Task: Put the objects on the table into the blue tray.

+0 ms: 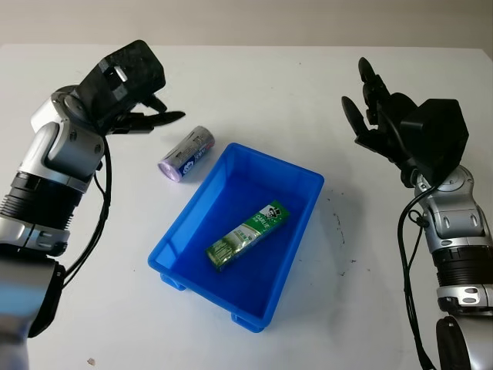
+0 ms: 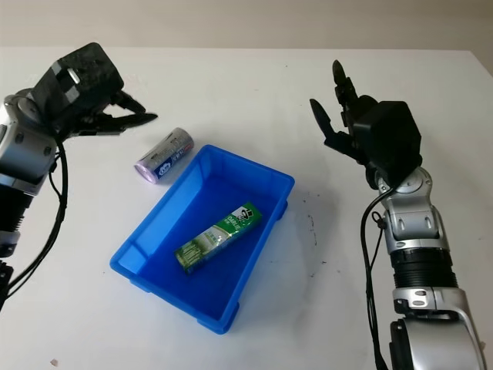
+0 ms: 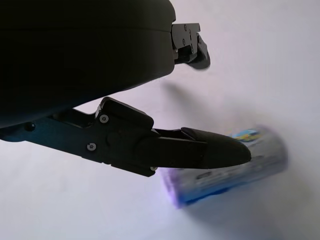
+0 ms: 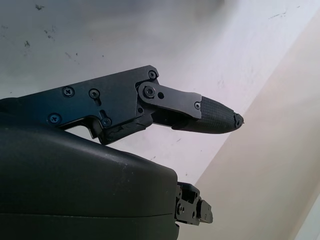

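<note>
The black fingers [image 1: 158,119] of the left hand [image 1: 123,89] reach out, released and holding nothing, above one purple can [image 1: 186,154]. It lies on its side on the white counter [image 1: 254,85], just beside the blue tray [image 1: 304,212], its long axis slanting along the tray's wall. One green box [image 1: 246,234] lies diagonally inside the tray. Off to the tray's other side, the right hand [image 1: 385,116] is raised, open.
</note>
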Controlling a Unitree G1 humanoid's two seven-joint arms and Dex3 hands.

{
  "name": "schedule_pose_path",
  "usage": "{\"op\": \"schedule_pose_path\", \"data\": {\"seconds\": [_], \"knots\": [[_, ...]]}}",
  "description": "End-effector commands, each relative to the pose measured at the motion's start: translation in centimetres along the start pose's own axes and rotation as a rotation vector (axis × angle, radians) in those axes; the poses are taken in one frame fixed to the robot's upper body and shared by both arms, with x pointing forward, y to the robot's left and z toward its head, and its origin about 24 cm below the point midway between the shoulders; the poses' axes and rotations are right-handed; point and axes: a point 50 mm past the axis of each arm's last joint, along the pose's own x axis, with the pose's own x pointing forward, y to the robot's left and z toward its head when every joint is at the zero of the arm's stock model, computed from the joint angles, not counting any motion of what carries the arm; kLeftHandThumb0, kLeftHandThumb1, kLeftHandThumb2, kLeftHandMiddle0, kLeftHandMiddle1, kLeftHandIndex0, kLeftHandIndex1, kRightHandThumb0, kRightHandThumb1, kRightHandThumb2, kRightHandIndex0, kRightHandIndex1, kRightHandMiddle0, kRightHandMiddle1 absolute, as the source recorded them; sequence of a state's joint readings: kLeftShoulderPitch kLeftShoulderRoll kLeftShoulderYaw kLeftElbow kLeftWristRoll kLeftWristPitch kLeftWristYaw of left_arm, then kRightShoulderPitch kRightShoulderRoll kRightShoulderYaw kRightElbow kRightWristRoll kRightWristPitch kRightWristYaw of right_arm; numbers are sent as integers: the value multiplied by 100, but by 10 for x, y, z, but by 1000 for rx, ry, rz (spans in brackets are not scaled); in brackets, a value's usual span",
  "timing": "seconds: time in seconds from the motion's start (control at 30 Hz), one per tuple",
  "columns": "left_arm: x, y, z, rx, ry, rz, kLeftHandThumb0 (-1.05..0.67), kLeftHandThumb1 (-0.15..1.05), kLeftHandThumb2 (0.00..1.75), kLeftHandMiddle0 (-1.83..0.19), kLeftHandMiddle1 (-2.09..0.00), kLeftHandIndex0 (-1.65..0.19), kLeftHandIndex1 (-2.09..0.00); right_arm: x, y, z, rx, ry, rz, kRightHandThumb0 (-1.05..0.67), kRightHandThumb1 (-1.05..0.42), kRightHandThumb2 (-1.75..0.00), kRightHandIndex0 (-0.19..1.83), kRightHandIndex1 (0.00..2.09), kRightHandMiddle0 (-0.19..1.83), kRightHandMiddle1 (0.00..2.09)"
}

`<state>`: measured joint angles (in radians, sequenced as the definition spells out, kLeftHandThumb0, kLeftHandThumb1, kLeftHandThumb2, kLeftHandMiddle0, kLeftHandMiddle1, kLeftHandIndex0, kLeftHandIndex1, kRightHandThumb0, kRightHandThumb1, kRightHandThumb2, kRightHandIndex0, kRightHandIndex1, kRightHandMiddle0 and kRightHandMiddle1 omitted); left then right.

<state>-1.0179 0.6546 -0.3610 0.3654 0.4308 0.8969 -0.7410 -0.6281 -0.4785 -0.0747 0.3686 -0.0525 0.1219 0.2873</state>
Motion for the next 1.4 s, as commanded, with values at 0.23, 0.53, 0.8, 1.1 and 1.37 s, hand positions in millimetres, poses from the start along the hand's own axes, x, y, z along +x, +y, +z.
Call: {"op": "schedule_pose_path", "data": {"seconds": [0.23, 0.53, 0.8, 1.1, 1.37], "knots": [[-13, 14, 10, 73, 60, 3, -84, 105, 38, 14, -72, 19, -1, 1, 0, 8, 1, -26, 15, -60, -105, -66, -19, 0, -19, 0], [-16, 16, 22, 176, 34, -18, -88, 105, 42, 19, -17, 16, -3, 1, 2, 8, -17, -26, 18, -59, -105, -67, -19, 0, -19, 0], [-22, 14, 33, 247, -4, -46, -92, 105, 38, 12, -6, 15, -4, 3, 4, 9, -25, -31, 23, -57, -105, -68, -19, 0, -19, 0], [-20, 5, 41, 414, 0, -37, -92, 105, 42, 8, -6, 16, -2, 3, 5, 10, -3, -38, 26, -58, -105, -68, -19, 0, -19, 0], [-5, -22, 43, 534, -6, -82, -88, 105, 43, 12, -55, 9, -63, 3, 8, 11, 6, -35, 28, -57, -105, -69, -19, 0, -19, 0]]}}
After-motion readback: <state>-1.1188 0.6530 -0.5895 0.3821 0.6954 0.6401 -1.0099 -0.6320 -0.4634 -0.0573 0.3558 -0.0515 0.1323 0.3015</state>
